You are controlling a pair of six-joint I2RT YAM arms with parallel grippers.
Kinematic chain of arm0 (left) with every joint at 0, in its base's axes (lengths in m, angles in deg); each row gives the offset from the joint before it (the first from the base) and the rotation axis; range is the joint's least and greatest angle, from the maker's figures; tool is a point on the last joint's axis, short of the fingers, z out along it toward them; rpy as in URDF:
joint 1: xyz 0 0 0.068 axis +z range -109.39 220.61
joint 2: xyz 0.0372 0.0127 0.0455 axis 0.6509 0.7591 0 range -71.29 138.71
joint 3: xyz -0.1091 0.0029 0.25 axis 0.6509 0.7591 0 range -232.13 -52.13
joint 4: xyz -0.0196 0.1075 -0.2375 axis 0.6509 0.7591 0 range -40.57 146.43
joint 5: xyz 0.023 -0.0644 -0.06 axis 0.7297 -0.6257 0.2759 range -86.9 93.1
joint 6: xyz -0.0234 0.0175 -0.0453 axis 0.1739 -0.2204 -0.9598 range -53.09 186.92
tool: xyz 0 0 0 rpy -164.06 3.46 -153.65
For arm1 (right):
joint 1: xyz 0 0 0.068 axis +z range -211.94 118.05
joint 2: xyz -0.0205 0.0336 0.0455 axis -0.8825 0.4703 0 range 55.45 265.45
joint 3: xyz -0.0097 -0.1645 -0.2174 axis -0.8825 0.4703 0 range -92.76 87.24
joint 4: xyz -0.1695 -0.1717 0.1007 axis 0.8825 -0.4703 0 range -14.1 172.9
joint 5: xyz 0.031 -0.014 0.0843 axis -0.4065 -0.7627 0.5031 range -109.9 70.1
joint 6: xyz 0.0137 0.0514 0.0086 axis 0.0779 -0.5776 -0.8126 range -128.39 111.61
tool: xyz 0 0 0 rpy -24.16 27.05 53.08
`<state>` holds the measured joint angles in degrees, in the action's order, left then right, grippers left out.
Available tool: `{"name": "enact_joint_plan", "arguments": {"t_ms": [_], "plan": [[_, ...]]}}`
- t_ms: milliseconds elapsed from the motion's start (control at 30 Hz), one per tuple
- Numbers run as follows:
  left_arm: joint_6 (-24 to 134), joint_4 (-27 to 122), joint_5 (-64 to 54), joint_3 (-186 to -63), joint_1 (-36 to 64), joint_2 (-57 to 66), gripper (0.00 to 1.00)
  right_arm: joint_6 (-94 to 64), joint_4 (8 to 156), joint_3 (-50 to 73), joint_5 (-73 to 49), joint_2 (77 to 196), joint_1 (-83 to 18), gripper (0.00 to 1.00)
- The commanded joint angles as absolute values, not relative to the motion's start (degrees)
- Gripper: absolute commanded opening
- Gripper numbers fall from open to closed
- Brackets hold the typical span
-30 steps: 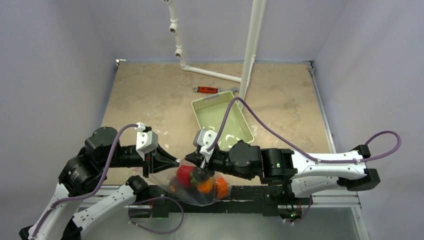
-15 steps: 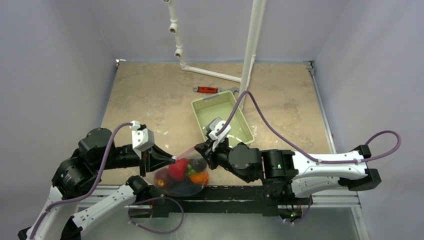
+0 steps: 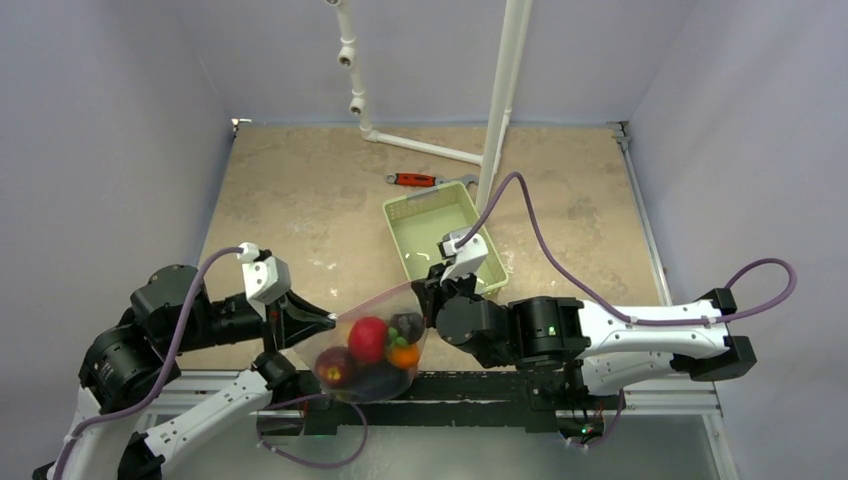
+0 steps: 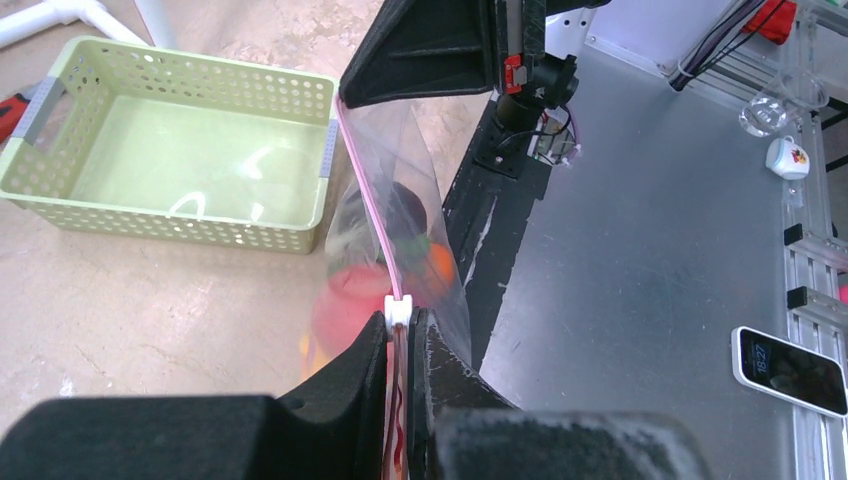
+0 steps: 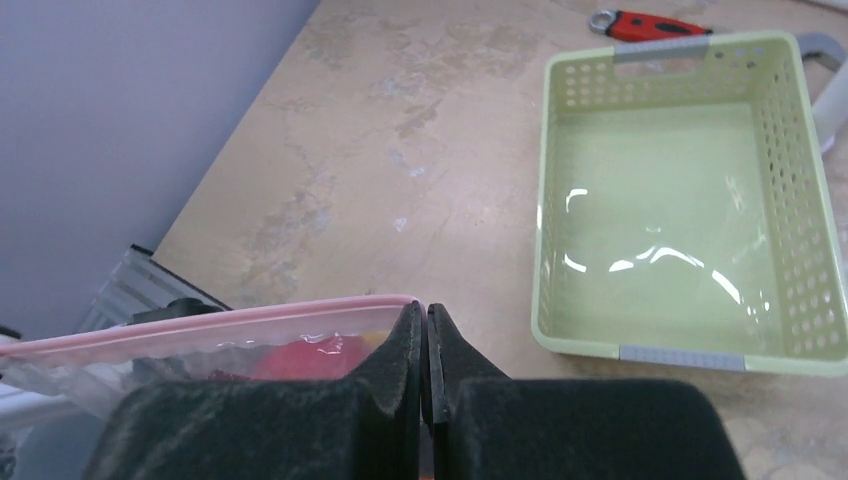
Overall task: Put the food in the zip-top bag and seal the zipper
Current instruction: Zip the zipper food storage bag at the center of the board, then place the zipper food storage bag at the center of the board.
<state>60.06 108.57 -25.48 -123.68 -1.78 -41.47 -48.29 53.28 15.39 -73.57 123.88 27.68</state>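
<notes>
Both arms have drawn apart since the earlier frame, the left one sliding toward the left edge of the tabletop and the right one toward the far edge, so the zipper (image 3: 378,298) now runs taut between them. The left fingers (image 4: 355,370) are pressed together on one end of that pink strip, right at its small white slider (image 4: 399,311). The right fingers (image 5: 395,360) pinch the other end. The zip-top bag (image 3: 352,388) hangs below the strip at the middle of the near edge, partly past it.

The food (image 3: 368,338) is all inside the bag, and the green basket (image 3: 395,225) beyond it holds nothing, so the loading looks finished. The strip reads as a single closed line in both wrist views, so the seal seems made or nearly so. What probably remains is checking the ends and setting the bag down.
</notes>
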Motion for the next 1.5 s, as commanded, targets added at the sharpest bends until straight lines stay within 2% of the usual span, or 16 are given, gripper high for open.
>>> {"name": "enact_joint_plan", "arguments": {"t_ms": [0, 333, 567, 800, 933, 1167, 1467], "plan": [[58.05, 111.11, -25.60, -128.83, -1.97, -43.08, 0.00, -59.07, 38.45, 13.68, -87.74, 123.49, 25.29, 0.00], [56.12, 115.82, -15.95, -132.55, -1.95, -45.03, 0.00, -63.30, 37.59, 14.83, -89.02, 120.58, 24.45, 0.00], [54.20, 114.48, -14.20, -132.83, -1.99, -47.29, 0.00, -63.80, 38.00, 15.82, -87.46, 119.74, 24.28, 0.00], [53.99, 110.97, -15.53, -130.04, -1.98, -47.19, 0.00, -54.38, 46.30, 18.00, -83.10, 117.90, 24.28, 0.00], [54.40, 110.56, -14.87, -128.26, -2.00, -47.09, 0.00, -42.85, 59.38, 22.18, -79.10, 114.55, 24.28, 0.00], [56.83, 113.61, -8.94, -131.97, -1.94, -43.66, 0.36, -28.33, 72.74, 26.90, -70.22, 109.39, 24.28, 0.00], [60.03, 108.67, -7.86, -132.68, -2.01, -40.07, 0.54, -23.94, 76.09, 28.98, -63.12, 110.47, 24.45, 0.00]]}}
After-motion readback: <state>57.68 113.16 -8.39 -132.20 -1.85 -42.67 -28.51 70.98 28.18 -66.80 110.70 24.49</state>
